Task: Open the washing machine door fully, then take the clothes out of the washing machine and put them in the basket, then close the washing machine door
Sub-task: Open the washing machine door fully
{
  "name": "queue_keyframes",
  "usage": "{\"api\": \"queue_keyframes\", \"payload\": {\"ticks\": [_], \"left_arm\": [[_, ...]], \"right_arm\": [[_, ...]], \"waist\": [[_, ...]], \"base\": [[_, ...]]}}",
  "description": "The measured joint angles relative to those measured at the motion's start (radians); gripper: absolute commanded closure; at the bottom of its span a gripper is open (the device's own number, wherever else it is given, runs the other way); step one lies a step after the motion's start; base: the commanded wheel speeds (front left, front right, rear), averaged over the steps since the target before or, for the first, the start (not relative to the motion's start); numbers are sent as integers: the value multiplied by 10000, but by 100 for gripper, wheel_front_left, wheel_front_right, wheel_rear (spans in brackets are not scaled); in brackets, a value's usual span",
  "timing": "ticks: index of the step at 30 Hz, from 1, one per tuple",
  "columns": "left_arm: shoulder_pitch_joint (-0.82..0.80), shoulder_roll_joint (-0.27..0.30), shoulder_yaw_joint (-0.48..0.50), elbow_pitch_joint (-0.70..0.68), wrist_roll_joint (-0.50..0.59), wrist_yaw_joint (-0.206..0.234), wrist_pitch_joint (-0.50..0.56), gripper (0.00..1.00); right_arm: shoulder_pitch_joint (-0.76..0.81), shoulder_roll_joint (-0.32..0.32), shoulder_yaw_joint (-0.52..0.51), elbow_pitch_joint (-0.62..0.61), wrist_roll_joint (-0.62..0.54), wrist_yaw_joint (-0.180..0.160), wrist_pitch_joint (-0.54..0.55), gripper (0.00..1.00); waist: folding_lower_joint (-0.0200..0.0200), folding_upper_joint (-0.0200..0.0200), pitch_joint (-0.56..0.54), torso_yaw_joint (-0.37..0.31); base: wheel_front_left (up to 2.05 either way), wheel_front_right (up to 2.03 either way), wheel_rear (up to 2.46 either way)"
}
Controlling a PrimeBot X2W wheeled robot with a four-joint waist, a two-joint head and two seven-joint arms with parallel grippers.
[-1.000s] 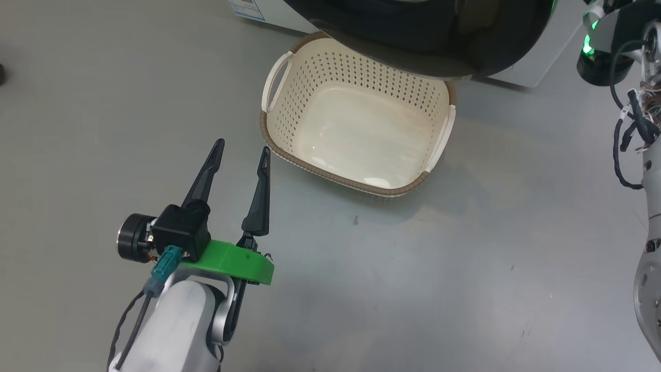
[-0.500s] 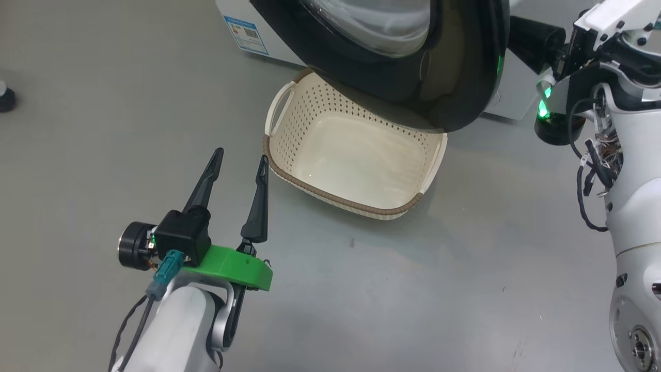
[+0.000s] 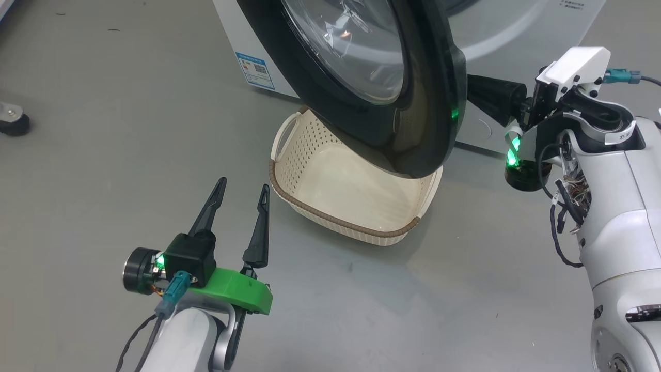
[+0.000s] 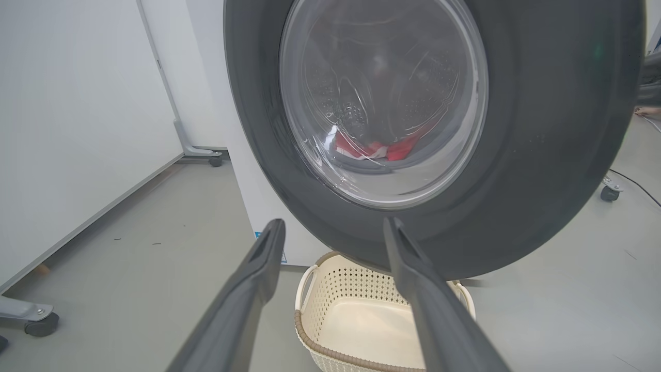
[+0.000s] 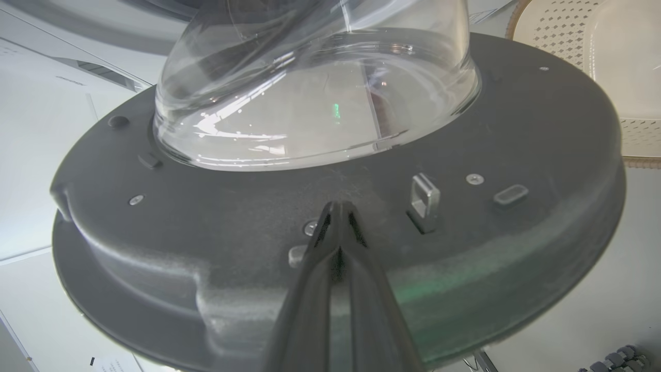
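Note:
The washing machine door (image 3: 428,103), black-rimmed with a glass bowl, stands swung partly out from the white washing machine (image 3: 516,31) and overhangs the cream basket (image 3: 351,201) on the floor. My right gripper (image 3: 483,93) reaches in behind the door. In the right wrist view its fingers (image 5: 338,217) are shut, tips against the door's dark inner face (image 5: 516,170), holding nothing. My left gripper (image 3: 244,184) is open and empty, low and left of the basket. In the left wrist view, this left gripper (image 4: 333,226) points at the door's front (image 4: 542,129), and red clothes (image 4: 372,150) show through the glass.
A blue label (image 3: 253,70) marks the machine's lower corner. A caster (image 3: 13,121) sits on the grey floor at far left. A white panel on a wheeled stand (image 4: 77,129) runs along the left of the machine, with its caster (image 4: 41,323) close by.
The head camera has tilted upward, bringing more of the door glass, the machine front and my right arm into view. My left gripper stays open beside the basket.

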Motion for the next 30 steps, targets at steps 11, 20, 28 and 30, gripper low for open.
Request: {"api": "queue_keyframes", "payload": {"ticks": [11,20,28,30], "left_arm": [[170,8,8,-19,117,0,0,0],[192,10,4,-59,167,0,0,0],[223,12,-33,-77,167,0,0,0],[223,12,-56,-81,167,0,0,0]], "right_arm": [[450,132,437,-169,339,-33,336,100],[635,159,953,-489,491,-117,481,100],[897,161,1760,-901,1363,-209,679,100],[941,186,1960,-1047,1593,-209,686,100]], "waist": [[0,0,-314,24],[0,0,-353,30],[0,0,-335,50],[0,0,-324,61]], "base": [[0,0,0],[0,0,0],[0,0,0],[0,0,0]]}}
